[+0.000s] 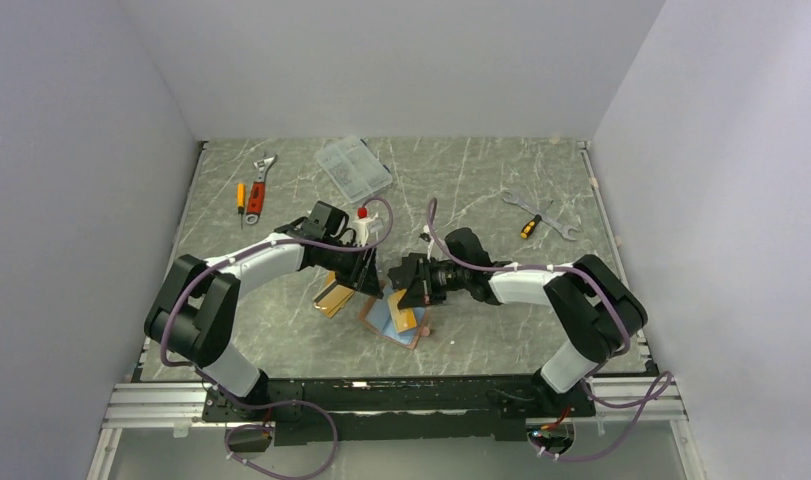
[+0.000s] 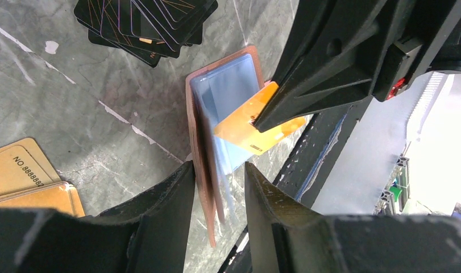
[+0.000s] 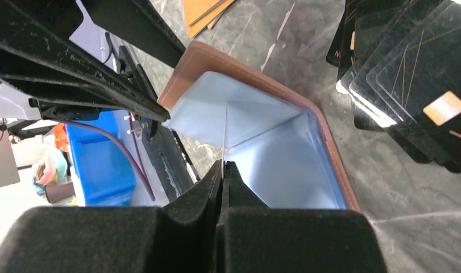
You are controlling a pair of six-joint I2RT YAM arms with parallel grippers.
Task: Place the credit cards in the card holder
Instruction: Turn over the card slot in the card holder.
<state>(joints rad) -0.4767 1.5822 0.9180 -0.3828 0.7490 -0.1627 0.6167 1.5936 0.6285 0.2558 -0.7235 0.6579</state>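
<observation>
table point(image 1: 461, 180): marbled grey | left gripper point(image 2: 219, 170): fingers are closing on the raised flap of the card holder point(image 2: 228, 91), which is laid open near the front-centre edge | right gripper point(image 3: 223, 165): fingers are clamped on an orange credit card point(image 2: 245, 133), held edge-on over the pale-blue inside | gold credit cards point(image 2: 23, 170): laid flat on the table nearby

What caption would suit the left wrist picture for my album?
The left fingers are closing on the open wallet's flap while the right fingers hold an orange card at its blue inside.
</observation>
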